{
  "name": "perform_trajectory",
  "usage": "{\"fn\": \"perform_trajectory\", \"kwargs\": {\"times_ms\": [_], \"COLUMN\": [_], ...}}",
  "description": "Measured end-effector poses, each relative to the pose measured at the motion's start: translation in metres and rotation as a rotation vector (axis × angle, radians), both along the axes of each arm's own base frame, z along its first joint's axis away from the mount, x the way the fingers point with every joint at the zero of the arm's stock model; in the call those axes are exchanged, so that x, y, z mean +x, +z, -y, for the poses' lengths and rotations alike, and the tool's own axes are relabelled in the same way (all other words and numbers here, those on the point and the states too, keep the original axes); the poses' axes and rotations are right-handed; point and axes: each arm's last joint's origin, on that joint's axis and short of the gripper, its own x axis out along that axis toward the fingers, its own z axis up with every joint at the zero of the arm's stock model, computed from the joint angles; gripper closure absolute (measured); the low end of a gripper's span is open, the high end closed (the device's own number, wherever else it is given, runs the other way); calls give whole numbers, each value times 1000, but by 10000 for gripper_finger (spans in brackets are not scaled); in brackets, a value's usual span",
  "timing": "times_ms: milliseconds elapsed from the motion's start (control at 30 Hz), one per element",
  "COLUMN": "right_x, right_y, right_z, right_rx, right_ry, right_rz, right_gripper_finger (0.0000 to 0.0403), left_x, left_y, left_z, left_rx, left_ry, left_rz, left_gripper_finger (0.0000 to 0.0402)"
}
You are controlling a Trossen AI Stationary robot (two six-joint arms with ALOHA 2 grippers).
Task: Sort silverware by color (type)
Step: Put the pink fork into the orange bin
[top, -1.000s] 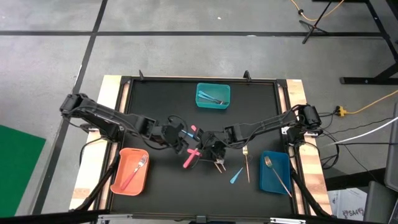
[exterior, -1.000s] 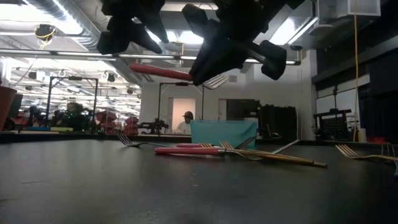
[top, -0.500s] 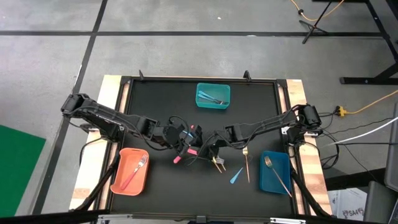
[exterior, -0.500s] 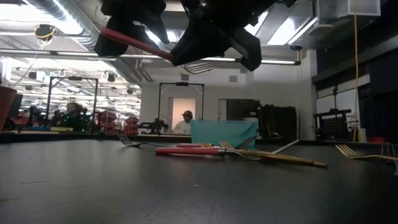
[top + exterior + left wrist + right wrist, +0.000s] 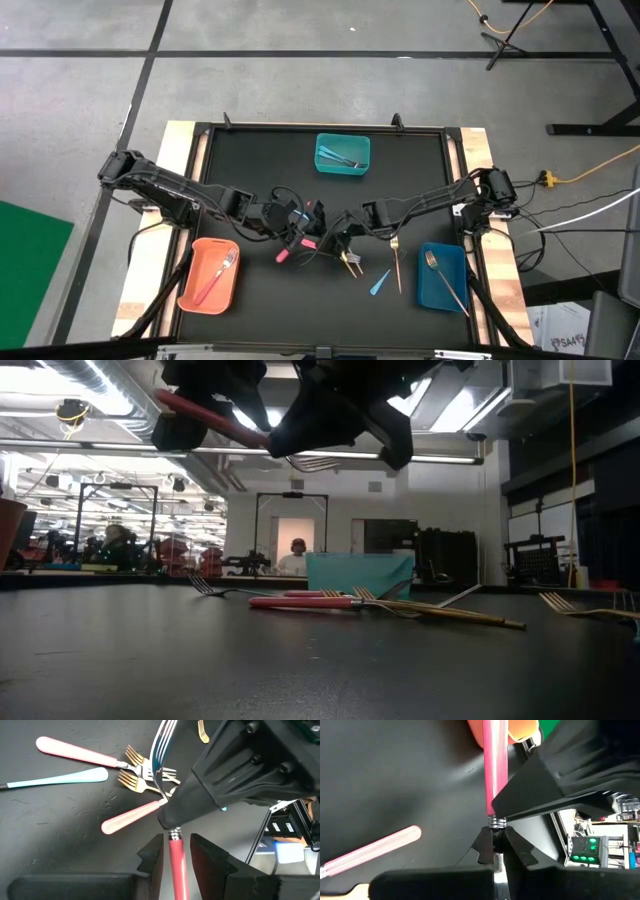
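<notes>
A pink-handled fork (image 5: pixel 290 252) of the silverware hangs above the table's middle, between the two arms. My right gripper (image 5: pixel 495 840) is shut on it. My left gripper (image 5: pixel 176 845) is open, with one finger on each side of the pink handle (image 5: pixel 177 862) and a small gap on both sides. The fork's metal head (image 5: pixel 162 745) sticks out past the right gripper. On the mat below lie more pink forks (image 5: pixel 80 752), a light-blue utensil (image 5: pixel 55 779) and gold forks (image 5: pixel 131 781). My right gripper pinches the fork's metal neck (image 5: pixel 495 831) between its two fingers, just behind the ringed collar where the pink handle starts. It comes from the table's right, slanting down, with the fingers along the fork. The fork is lifted clear of the table, and its handle reaches into my left gripper's gap.
A teal bin (image 5: pixel 343 168) with blue utensils stands at the far middle. An orange bin (image 5: pixel 195 290) at the near left holds a pink fork. A blue bin (image 5: pixel 430 290) at the near right holds a gold one. A gold fork (image 5: pixel 396 262) and a light-blue utensil (image 5: pixel 381 283) lie nearby.
My right gripper has tipped upward and swung the pink fork. The handle pointed toward the near edge and now points toward the left, lying between my left gripper's fingers. The fork stays clear of the table. My left gripper has kept still and open.
</notes>
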Motion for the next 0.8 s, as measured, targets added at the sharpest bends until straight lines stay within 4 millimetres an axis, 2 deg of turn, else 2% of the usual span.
{"fn": "perform_trajectory", "kwargs": {"times_ms": [433,800], "right_x": [1,1], "right_y": [1,2], "right_z": [1,2], "right_rx": [-33,-41], "right_ry": [-51,-65], "right_rz": [23,26], "right_gripper_finger": [396,396], "left_x": [0,-4], "left_y": [0,-3], "left_z": [0,3], "left_rx": [-15,-110], "left_ry": [-14,-64], "left_rz": [-7,-69], "left_gripper_finger": [311,311]}}
